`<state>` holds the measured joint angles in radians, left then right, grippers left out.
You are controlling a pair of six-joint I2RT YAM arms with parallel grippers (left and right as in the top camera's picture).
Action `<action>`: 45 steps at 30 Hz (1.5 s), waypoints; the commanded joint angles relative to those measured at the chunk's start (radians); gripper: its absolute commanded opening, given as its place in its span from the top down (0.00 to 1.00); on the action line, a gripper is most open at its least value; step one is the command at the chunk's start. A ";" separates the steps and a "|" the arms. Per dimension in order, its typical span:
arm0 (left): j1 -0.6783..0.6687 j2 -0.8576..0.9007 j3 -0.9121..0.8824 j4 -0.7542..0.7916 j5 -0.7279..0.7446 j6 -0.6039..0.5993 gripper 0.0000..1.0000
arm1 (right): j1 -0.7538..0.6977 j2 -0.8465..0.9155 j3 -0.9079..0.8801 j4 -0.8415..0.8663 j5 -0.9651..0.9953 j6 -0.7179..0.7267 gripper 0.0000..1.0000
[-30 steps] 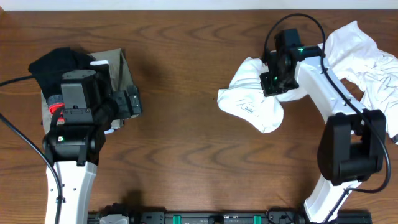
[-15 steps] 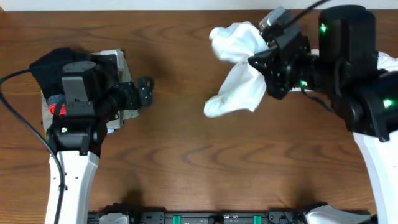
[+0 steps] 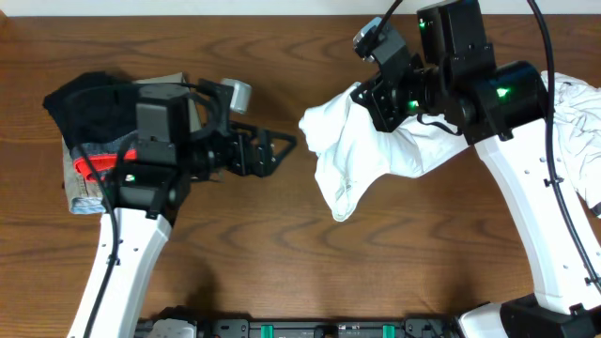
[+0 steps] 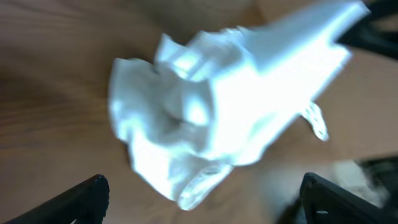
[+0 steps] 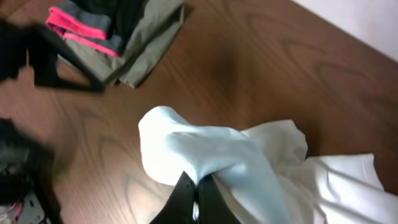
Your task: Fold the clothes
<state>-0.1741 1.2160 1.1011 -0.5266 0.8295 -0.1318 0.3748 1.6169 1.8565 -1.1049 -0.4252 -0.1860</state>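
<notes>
right claw point(image 5: 194, 190) pinching white garment point(image 3: 352, 155), which hangs over counter point(image 3: 282, 263) | left claw point(image 3: 279, 150) spread wide, just left of garment | folded pile point(image 3: 84, 183) well left of garment

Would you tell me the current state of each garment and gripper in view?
right gripper: shut on white garment.
white garment: bunched, unfolded, hanging from the right gripper.
left gripper: open, empty, pointed towards the white garment.
second white garment: crumpled, at the right edge.
clothes pile: stacked at far left, not held.
</notes>
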 commanded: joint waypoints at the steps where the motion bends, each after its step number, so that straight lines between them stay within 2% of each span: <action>1: -0.048 0.010 0.022 0.006 0.061 -0.005 0.02 | 0.013 0.013 0.006 0.026 -0.073 -0.010 0.99; 12: -0.107 0.049 0.022 0.119 0.054 -0.005 0.02 | 0.013 0.014 0.006 0.027 -0.317 -0.010 0.99; 18: -0.107 0.091 0.022 0.135 0.045 -0.005 0.03 | 0.013 0.014 0.006 0.028 -0.343 -0.010 0.99; 19: -0.107 0.099 0.022 0.143 0.045 -0.005 0.09 | 0.013 0.014 0.006 0.027 -0.345 -0.010 0.99; 20: -0.107 0.105 0.022 0.155 0.045 -0.005 0.21 | 0.013 0.014 0.006 0.028 -0.352 -0.010 0.99; 22: -0.107 0.119 0.022 0.196 0.042 -0.005 0.74 | 0.013 0.014 0.006 0.029 -0.367 -0.010 0.99; 23: -0.107 0.124 0.022 0.221 0.036 -0.005 0.93 | 0.013 0.014 0.006 0.028 -0.369 -0.010 0.99; 26: -0.106 0.127 0.022 0.307 0.002 -0.004 0.94 | 0.013 0.014 0.006 0.028 -0.359 -0.010 0.98; 28: -0.101 0.122 0.023 0.379 -0.033 -0.004 0.94 | 0.010 0.014 0.006 0.031 -0.310 -0.010 0.87; 29: -0.097 0.118 0.023 0.417 -0.047 -0.005 0.94 | 0.007 0.014 0.006 0.032 -0.253 -0.010 0.82; 35: -0.078 0.100 0.023 0.686 -0.196 -0.022 0.94 | -0.008 0.014 0.006 0.008 0.135 0.069 0.75; 39: -0.079 0.092 0.023 0.810 -0.182 -0.085 0.94 | -0.008 0.018 0.000 -0.023 0.331 0.070 0.64; 45: -0.066 0.026 0.023 0.812 -0.049 -0.087 0.94 | -0.041 0.055 -0.023 -0.036 0.582 0.184 0.62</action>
<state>-0.2543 1.3006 1.1023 0.2726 0.7013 -0.2058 0.3626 1.6337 1.8507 -1.1343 -0.0528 -0.0868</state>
